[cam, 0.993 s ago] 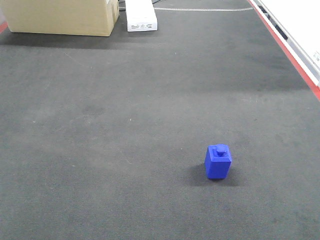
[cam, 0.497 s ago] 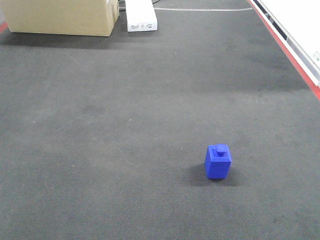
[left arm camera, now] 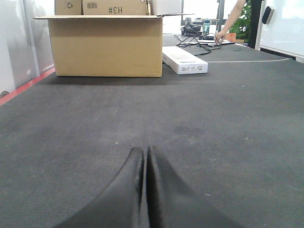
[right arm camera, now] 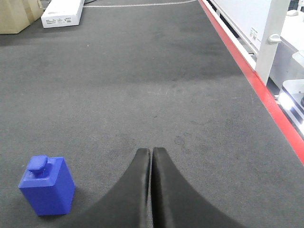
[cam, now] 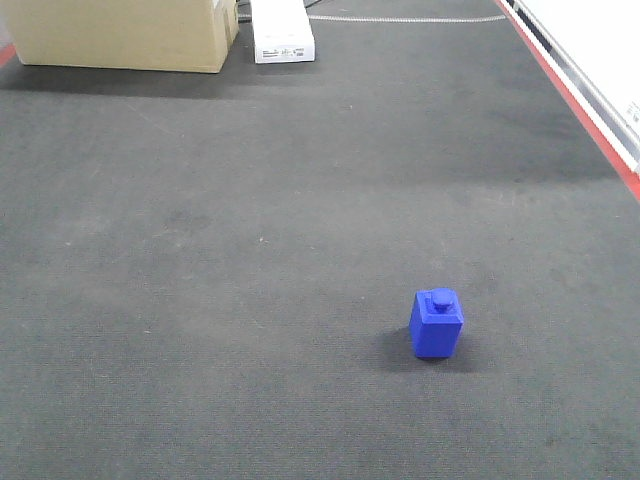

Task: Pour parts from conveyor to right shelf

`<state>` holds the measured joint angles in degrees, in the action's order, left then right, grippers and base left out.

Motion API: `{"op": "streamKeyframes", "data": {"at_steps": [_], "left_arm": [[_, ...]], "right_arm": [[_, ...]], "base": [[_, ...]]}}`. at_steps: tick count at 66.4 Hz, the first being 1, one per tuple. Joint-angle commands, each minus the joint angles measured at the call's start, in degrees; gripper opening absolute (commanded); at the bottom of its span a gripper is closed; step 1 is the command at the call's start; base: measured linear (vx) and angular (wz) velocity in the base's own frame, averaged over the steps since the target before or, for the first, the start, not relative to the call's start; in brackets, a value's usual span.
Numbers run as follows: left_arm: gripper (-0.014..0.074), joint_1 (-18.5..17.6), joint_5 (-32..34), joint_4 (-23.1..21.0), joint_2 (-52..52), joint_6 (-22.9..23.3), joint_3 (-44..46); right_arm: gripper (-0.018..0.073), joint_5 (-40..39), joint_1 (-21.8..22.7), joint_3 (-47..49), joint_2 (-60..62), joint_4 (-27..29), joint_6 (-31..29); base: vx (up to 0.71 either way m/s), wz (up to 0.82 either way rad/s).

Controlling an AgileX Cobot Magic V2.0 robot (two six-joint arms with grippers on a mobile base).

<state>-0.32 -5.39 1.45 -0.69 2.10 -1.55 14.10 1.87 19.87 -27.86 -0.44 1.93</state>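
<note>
1 blue part (cam: 436,323) upright, stud on top, alone on the dark grey conveyor (cam: 250,250), toward the near right of the front view. Near the right gripper (right arm camera: 151,153), off to its left, not touching. That gripper pressed closed on nothing. Left gripper (left arm camera: 144,152) likewise closed and empty. Far back: cardboard box (cam: 120,35), white carton (cam: 282,35) just beside it. Red stripe (cam: 570,100) along the belt's right edge.

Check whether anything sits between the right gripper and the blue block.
Nothing visible does. Only bare conveyor lies between the shut right gripper and the blue block, upright at that wrist view's lower left.
</note>
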Motion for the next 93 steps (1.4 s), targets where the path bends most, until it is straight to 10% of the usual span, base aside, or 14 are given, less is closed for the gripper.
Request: {"op": "streamKeyframes", "data": {"at_steps": [1,33,61,93], "left_arm": [[-0.0006,0.21,4.15,-0.35,-0.82,0.44,1.11],[-0.0006,0.21,4.15,-0.35,-0.88,0.44,1.11],[-0.0006,0.21,4.15,-0.35,-0.88,0.44,1.11],[-0.0006,1.89,4.1,-0.35,-0.88,0.44,1.11]], "right_arm": [[-0.0009,-4.54,0.34,1.97,-0.68,0.44,-0.02],[0.0036,-2.59,0.34,2.29,-0.99,1.59,-0.3],[0.0428,4.04,0.16,5.38,-3.6,2.48,-0.3],[0.0468,21.3,-15.23,27.33,-26.26,3.63,-0.24]], "base": [[0.0,0.0],[0.0,0.0],[0.0,0.0],[0.0,0.0]]}}
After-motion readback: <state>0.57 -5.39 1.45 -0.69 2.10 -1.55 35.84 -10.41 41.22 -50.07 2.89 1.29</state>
